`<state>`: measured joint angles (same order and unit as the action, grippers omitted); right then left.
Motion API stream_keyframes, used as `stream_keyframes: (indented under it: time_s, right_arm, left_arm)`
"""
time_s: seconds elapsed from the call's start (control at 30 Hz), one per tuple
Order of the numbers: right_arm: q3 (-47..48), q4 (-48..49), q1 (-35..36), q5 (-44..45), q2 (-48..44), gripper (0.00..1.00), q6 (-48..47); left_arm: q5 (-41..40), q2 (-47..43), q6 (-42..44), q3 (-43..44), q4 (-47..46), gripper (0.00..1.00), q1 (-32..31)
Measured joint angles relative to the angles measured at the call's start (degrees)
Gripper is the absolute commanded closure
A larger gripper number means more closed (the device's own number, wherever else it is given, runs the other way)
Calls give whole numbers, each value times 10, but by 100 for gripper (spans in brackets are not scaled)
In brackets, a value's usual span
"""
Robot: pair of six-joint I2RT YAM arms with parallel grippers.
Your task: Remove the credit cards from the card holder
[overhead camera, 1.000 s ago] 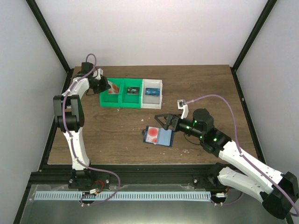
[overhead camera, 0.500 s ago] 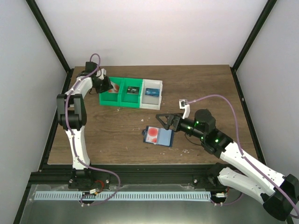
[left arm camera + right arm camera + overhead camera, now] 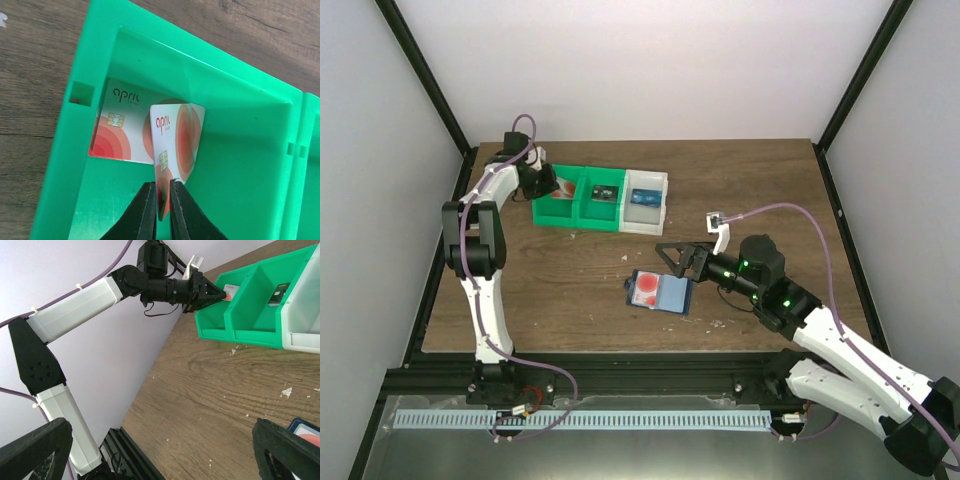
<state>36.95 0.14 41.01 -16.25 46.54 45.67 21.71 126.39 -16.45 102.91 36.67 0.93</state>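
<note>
Left pincer (image 3: 160, 200) letting go of a credit card (image 3: 176, 140), dangling over the green bin (image 3: 240, 165) by the worktop's far-left corner. Right pincer (image 3: 670, 258), spread apart, is nearer the card holder (image 3: 672, 296), which lies mid-worktop on its near-edge side; apparently another credit card (image 3: 646, 289) inside.

White-black arms (image 3: 483, 305), purple cables (image 3: 775, 206)

Three red-and-white credit cards are showing: two, a flat card (image 3: 117, 132) and a tilted card (image 3: 177, 135), inside the green bin (image 3: 240, 165), and a third card (image 3: 646, 288) in the one card holder (image 3: 674, 296). One white bin (image 3: 646, 222) is sitting alongside on the desk (image 3: 770, 190).
</note>
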Motion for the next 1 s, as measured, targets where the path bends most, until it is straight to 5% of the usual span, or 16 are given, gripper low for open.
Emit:
stream_keyframes:
  time_s: [1.0]
  right_arm:
    - [-14,4,0,33,-31,0,5]
  left_arm:
    - [-62,16,-22,33,-15,74,-23]
